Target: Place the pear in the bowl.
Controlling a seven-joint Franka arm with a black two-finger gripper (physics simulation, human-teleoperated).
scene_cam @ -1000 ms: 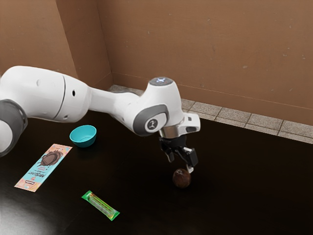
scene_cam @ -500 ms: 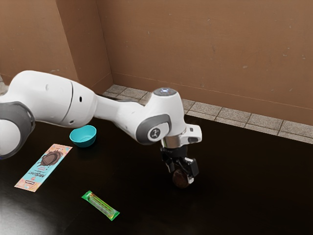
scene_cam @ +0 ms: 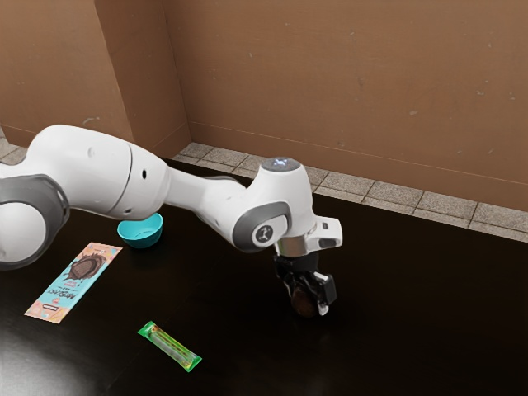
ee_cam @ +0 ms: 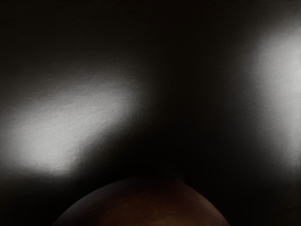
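Pear (scene_cam: 304,305) partly hidden within black gripper (scene_cam: 309,308), low at dark table (scene_cam: 396,330); contact unclear, cannot tell if jaws grip pear or stand open. Wrist view crops pear. Arm (scene_cam: 202,198) covers far rim of teal bowl (scene_cam: 141,237).

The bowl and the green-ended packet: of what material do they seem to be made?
The bowl looks like smooth plastic, going by its even turquoise colour, though glazed ceramic is possible. The green-ended packet seems glossy plastic film, judging by its see-through-looking middle.
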